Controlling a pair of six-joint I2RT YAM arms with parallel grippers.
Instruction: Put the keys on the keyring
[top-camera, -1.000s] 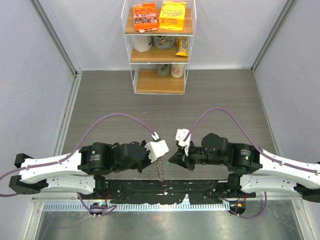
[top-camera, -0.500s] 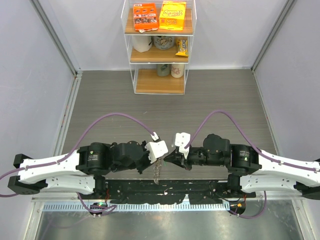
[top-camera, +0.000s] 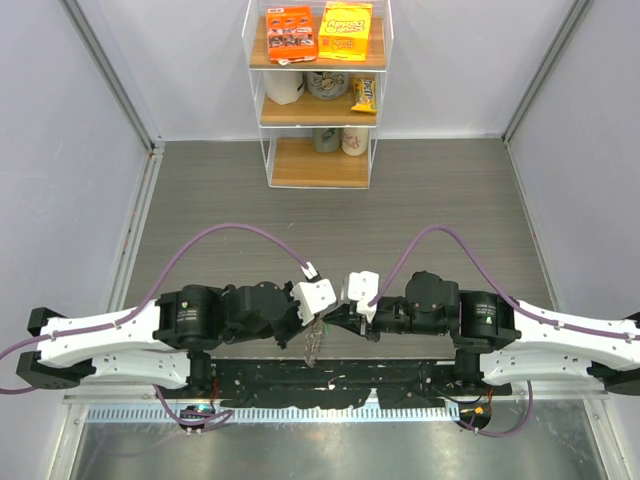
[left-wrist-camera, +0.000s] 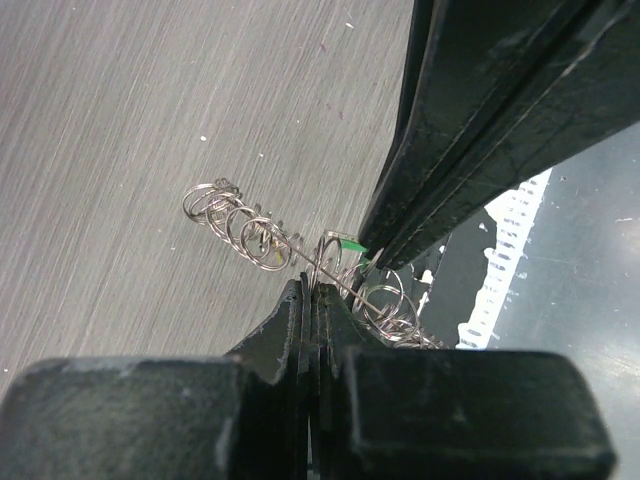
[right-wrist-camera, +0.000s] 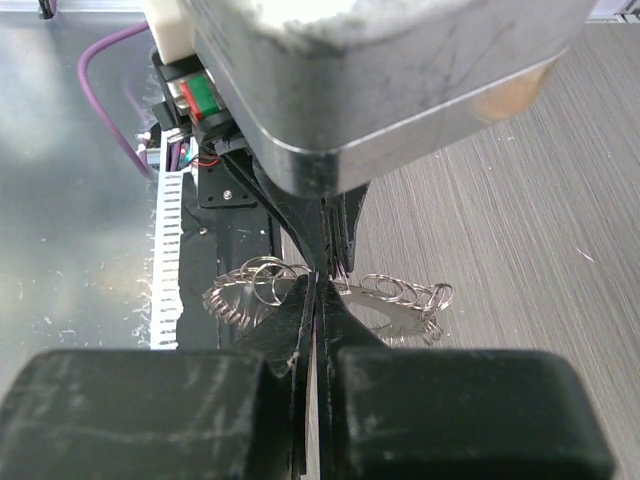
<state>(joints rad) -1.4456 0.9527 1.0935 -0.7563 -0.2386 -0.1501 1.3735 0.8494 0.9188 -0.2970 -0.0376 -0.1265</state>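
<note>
left gripper (left-wrist-camera: 310, 300) is clamped tight on the keyring (left-wrist-camera: 240, 228), holding it high above the table (left-wrist-camera: 120, 120) near the front edge. right gripper (right-wrist-camera: 314, 290) is pinched shut too, green key (left-wrist-camera: 350, 245) at its tips, right up against the ring

Left claw (left-wrist-camera: 310, 292), right claw (right-wrist-camera: 316, 283) tip-to-tip; both clamped
</note>
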